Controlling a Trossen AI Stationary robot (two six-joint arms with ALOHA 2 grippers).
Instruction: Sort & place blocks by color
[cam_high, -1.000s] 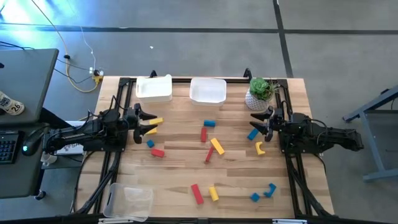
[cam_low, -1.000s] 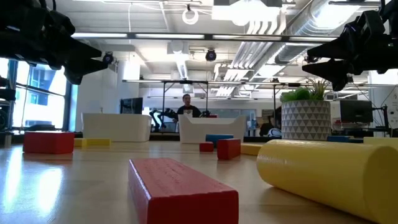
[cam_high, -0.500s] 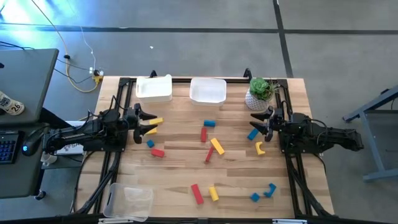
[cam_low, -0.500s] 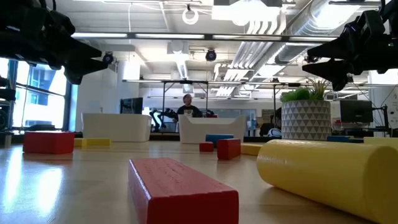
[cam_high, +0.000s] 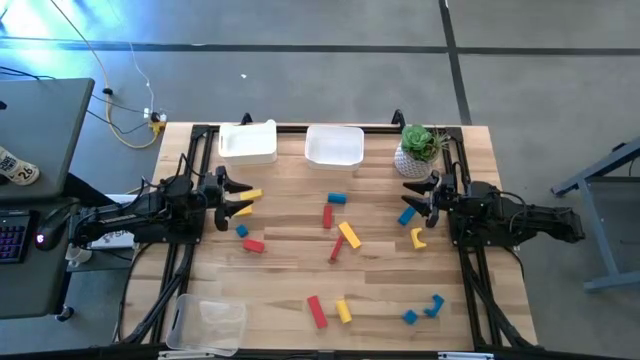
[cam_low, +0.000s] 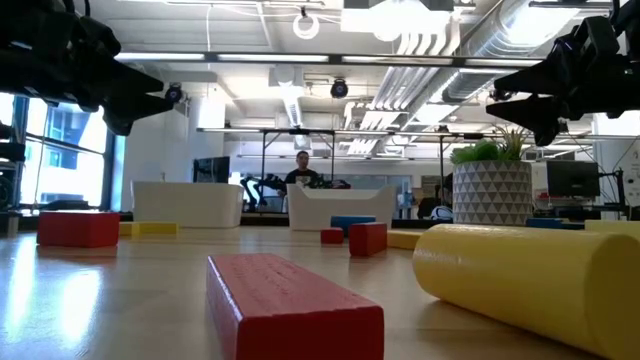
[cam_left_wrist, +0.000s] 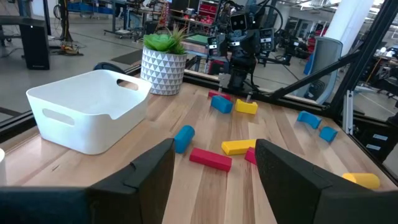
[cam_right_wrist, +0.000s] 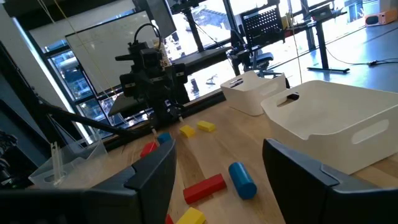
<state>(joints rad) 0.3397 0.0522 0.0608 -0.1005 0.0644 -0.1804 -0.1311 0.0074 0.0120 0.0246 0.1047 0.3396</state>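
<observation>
Left gripper (cam_high: 222, 196): fingers spread wide, holding nothing, parked at the desk's (cam_high: 290, 300) left edge.
Right gripper (cam_high: 430, 197): likewise wide and empty, opposite.
Blocks (cam_high: 338, 232): scattered mid-desk, unsorted.
Bins (cam_high: 334, 146): waiting at the far edge.

We are in an open robotics lab: exposed ceiling ducts (cam_low: 470, 40) overhead, more robot rigs (cam_left_wrist: 245, 37) on far workbenches, a person (cam_low: 302, 170) seated at the far side, and polished concrete floor (cam_high: 300, 80) around the table.

Lay scattered between both arms' parted fingers: blocks (cam_high: 338, 235); bins (cam_high: 334, 146) and plant (cam_high: 418, 148) stood beyond, along the table (cam_high: 280, 285) edge.
</observation>
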